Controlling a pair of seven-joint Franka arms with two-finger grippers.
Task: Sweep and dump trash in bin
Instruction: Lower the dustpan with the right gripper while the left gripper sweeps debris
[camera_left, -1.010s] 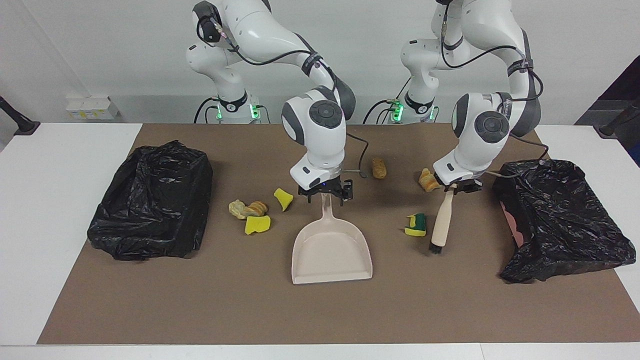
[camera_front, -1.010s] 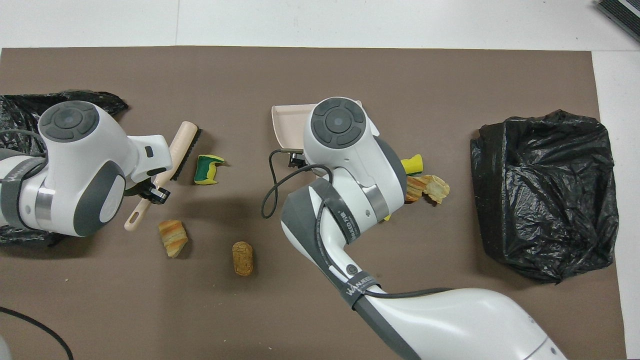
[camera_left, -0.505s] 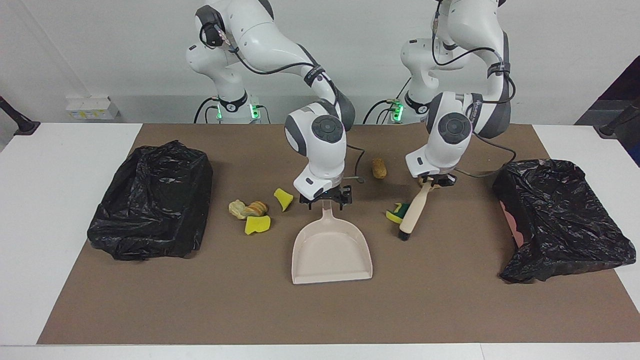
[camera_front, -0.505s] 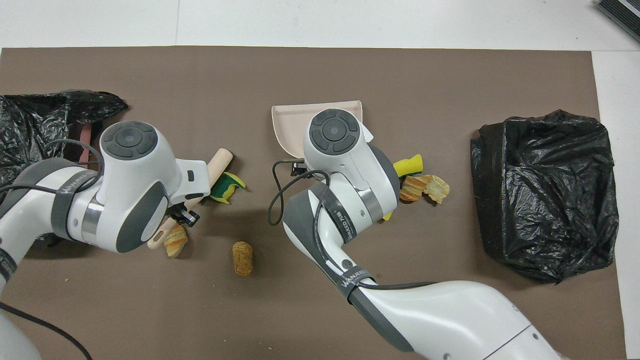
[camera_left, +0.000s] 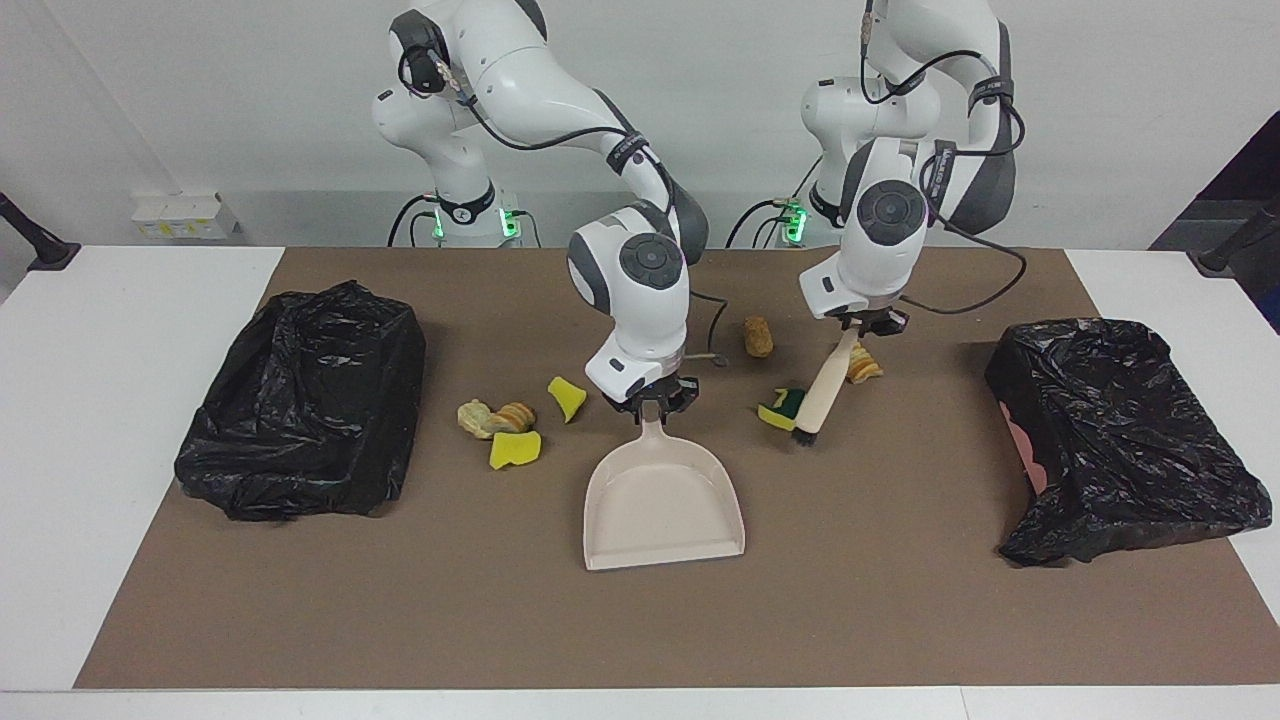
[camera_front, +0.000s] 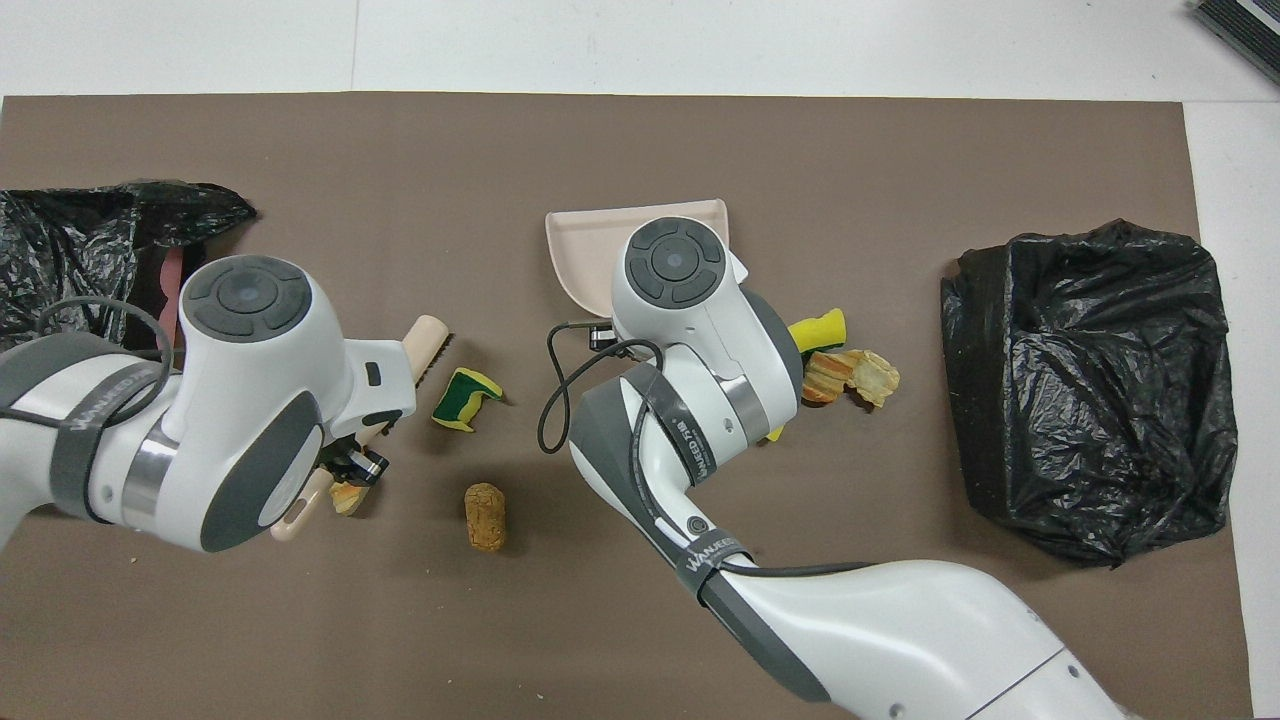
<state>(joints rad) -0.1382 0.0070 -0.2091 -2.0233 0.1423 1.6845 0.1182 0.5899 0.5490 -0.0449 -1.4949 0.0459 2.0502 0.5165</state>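
The pale dustpan (camera_left: 665, 500) lies flat on the brown mat, and my right gripper (camera_left: 651, 400) is closing on its handle. My left gripper (camera_left: 868, 324) is shut on the wooden brush (camera_left: 826, 393), which slants down with its bristles beside the green-and-yellow sponge scrap (camera_left: 781, 408). A bread lump (camera_left: 863, 366) lies by the brush handle, and a brown lump (camera_left: 759, 336) lies nearer the robots. Two yellow sponge bits (camera_left: 566, 397) (camera_left: 515, 449) and bread lumps (camera_left: 495, 417) sit on the dustpan's other flank. From overhead, the right wrist covers the dustpan (camera_front: 590, 245) handle.
Two bins lined with black bags stand on the mat, one (camera_left: 305, 400) at the right arm's end and one (camera_left: 1120, 435) at the left arm's end. The brown mat (camera_left: 900, 620) reaches almost to the table's white edges.
My left arm swung the brush toward the dustpan, pushing the green-and-yellow sponge scrap along. My right gripper's fingers closed in on the dustpan handle.
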